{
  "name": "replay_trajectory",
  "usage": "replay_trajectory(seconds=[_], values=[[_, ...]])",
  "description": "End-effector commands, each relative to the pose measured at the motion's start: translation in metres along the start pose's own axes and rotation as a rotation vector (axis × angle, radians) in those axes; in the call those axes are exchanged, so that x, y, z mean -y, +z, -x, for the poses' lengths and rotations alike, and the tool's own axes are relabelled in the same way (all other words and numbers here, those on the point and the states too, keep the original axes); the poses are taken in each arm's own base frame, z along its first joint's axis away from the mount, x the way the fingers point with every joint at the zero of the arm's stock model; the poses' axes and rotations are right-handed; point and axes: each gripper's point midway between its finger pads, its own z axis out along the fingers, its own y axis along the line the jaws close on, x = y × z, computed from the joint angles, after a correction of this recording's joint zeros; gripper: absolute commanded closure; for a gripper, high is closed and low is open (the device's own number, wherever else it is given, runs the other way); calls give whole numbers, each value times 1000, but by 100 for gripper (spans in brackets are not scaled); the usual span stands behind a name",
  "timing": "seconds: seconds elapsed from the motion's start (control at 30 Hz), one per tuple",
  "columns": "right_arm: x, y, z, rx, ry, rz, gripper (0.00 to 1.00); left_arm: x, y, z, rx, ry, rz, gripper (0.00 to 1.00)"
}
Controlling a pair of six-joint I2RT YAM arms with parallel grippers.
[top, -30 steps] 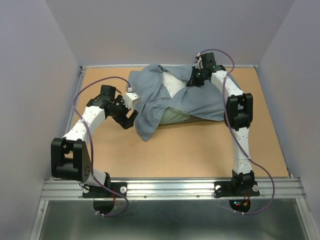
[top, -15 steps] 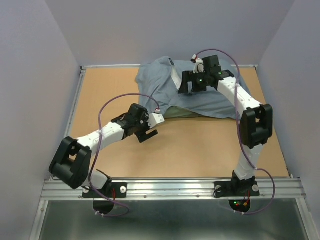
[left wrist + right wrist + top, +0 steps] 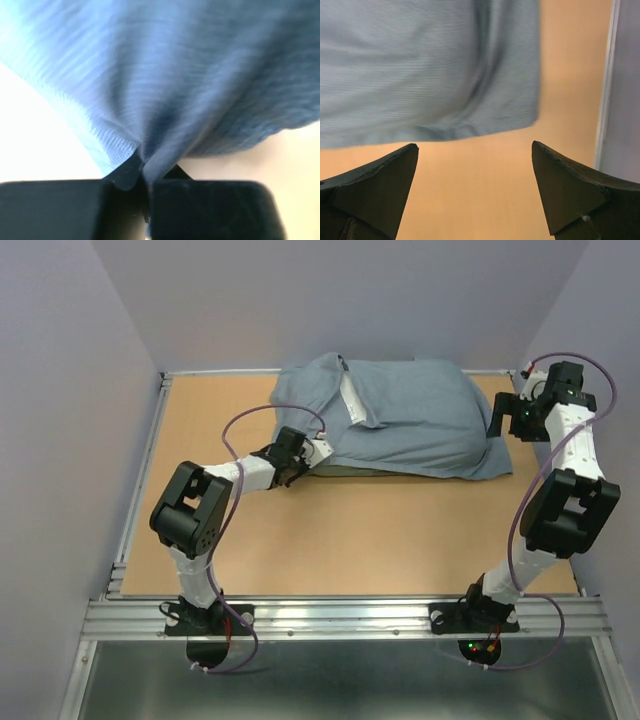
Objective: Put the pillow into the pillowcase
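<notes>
The grey-blue pillowcase (image 3: 410,420) lies bulging along the back of the table, with a strip of its green underside (image 3: 350,472) showing at the near edge. Only a narrow white strip of the pillow (image 3: 352,400) shows at a fold near the left end; the rest is hidden under the cloth. My left gripper (image 3: 316,453) is at the pillowcase's near-left edge. In the left wrist view the left gripper (image 3: 145,172) is shut on a bunched fold of the pillowcase (image 3: 190,75). My right gripper (image 3: 500,420) stands open just right of the case. In the right wrist view the right gripper (image 3: 475,165) has the pillowcase's corner (image 3: 515,100) ahead of it, untouched.
The tan tabletop (image 3: 380,540) has a metal rail (image 3: 140,480) along its left side and another along the back. Grey walls rise close on both sides. The right arm's wrist sits near the back right corner (image 3: 515,375). A pale wall strip (image 3: 620,85) shows beside the right fingers.
The left arm swung right to the pillowcase's near-left edge and shut on it. The right gripper let go, opened and moved right off the case. The cloth now covers nearly all of the pillow.
</notes>
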Motion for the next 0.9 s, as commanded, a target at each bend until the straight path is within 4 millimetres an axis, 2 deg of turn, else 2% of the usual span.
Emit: replay_trajectory(seconds=[0.0,0.03,0.1,0.13,0.2,0.27,0.3,0.37,0.43,0.47,0.57,0.73,0.87], values=[[24,0,-64,-201,-123,0,1,-25,-32,-78,-164,-54,-6,100],[32,2,-74,-221,-181,8,1,-34,-38,-99,-190,-70,-18,100],[40,8,-100,-279,-205,38,3,-37,-46,-114,-215,-71,-20,100],[42,10,-108,-299,-267,52,5,-38,-48,-119,-227,-62,-20,100],[41,19,-117,-314,-274,80,7,-37,-49,-125,-240,-67,-19,100],[33,28,-120,-326,-206,121,10,-34,-46,-126,-244,-87,-28,100],[19,27,-122,-332,-151,185,11,-34,-45,-123,-239,-100,-34,100],[6,28,-127,-346,-94,246,12,-33,-43,-121,-239,-121,-44,100],[-7,27,-139,-379,-39,306,12,-32,-42,-118,-233,-145,-49,100],[-15,26,-152,-406,-7,338,13,-32,-43,-117,-230,-150,-50,100],[-25,31,-178,-452,48,371,14,-34,-45,-114,-217,-167,-45,100],[-26,53,-193,-475,141,351,14,-33,-52,-103,-162,-240,-105,100],[-41,69,-200,-525,253,423,21,-34,-60,-98,-121,-263,-119,100]])
